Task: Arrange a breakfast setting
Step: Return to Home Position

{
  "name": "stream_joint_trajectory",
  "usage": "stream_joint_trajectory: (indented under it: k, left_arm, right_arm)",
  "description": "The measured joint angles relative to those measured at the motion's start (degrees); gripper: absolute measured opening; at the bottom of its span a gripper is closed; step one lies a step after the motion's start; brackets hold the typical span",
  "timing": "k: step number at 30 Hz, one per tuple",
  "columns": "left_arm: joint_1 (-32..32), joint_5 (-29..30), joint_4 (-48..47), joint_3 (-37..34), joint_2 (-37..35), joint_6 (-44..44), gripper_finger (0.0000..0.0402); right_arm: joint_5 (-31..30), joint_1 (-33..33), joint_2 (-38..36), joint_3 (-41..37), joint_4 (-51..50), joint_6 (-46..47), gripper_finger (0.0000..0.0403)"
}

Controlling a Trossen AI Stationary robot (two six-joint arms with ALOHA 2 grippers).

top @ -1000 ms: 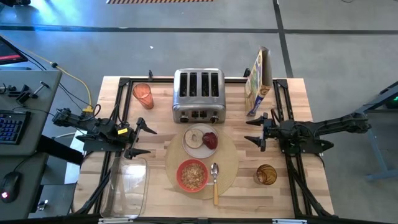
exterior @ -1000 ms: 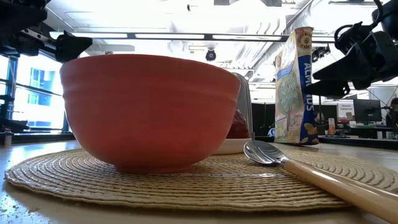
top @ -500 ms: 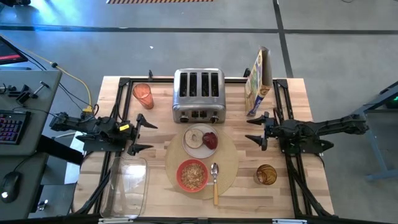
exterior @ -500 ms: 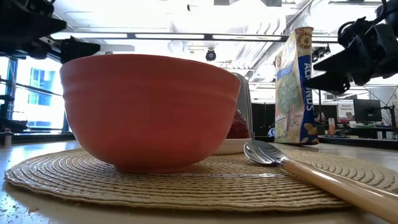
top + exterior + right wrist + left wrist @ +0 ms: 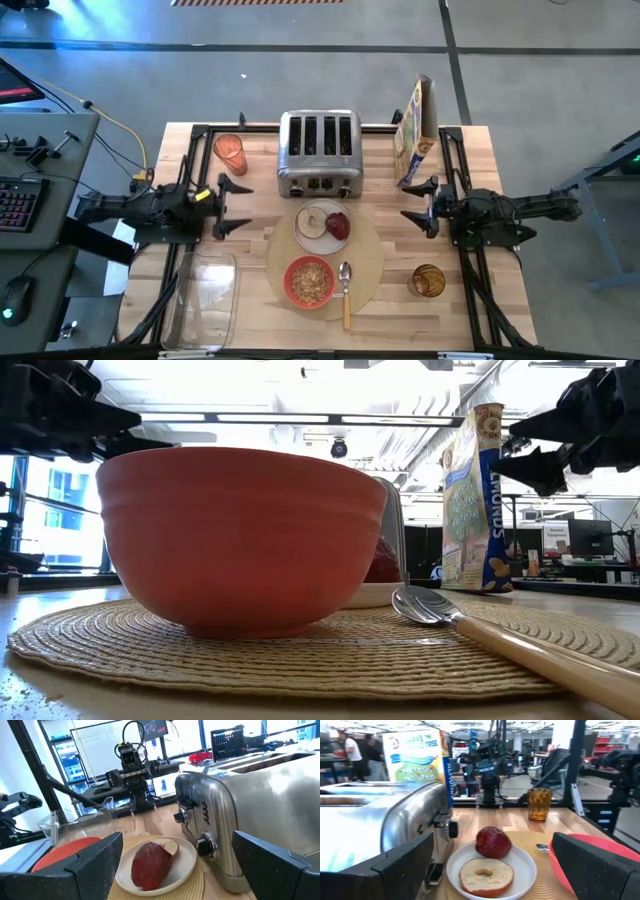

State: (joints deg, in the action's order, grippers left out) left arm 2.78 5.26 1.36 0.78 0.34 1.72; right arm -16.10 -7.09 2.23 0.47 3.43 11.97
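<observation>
- The counter (image 5: 470,310) carries what looks like a finished setting. Judging by how things lie, only the parking of the arms is left.
- The round tan placemat (image 5: 372,262) lies mid-counter, just near of the toaster (image 5: 318,150), and every piece sits on it.
- The left pincer (image 5: 238,207) hangs released over the counter's left side, fingers spread and holding nothing. The right pincer (image 5: 412,204) does the same on the right. Both are well apart from the placemat.
- The red bowl (image 5: 310,281) stands on the mat's near part, filled with pale flakes.
- The white plate (image 5: 308,238) sits on the far part, near the toaster.
- The wooden-handled spoon (image 5: 346,292) lies just right of the bowl, scoop toward the far side.
- The bagel half (image 5: 486,876) lies flat on the plate.
- The dark red fruit (image 5: 493,842) rests on the plate beside the bagel.
- In the low view the bowl fills much of the left and middle of the frame and hides the bagel and nearly all of the plate. Its contents cannot be seen from there.
- In that view the spoon's handle runs off the picture's edge.
- In the right wrist view the fruit covers most of the bagel.
</observation>
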Motion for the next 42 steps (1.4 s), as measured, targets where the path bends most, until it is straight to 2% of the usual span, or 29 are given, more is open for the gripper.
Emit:
stream_joint_trajectory:
  k: [11,17,42]
  left_arm:
    - [-4.35,0.07,-0.02,-0.03,0.02,-0.02,0.0395]
    - [-4.67,0.09,-0.04,-0.05,0.02,-0.02,0.0395]
    - [-4.65,0.04,-0.04,-0.09,0.02,-0.02,0.0395]
  right_arm:
    - [-0.02,4.19,-2.22,0.00,0.08,-0.02,0.0362]
    - [-0.02,6.48,-2.19,0.00,-0.01,-0.01,0.0362]
    - [-0.02,6.58,-1.83,0.00,-0.01,-0.02,0.0362]
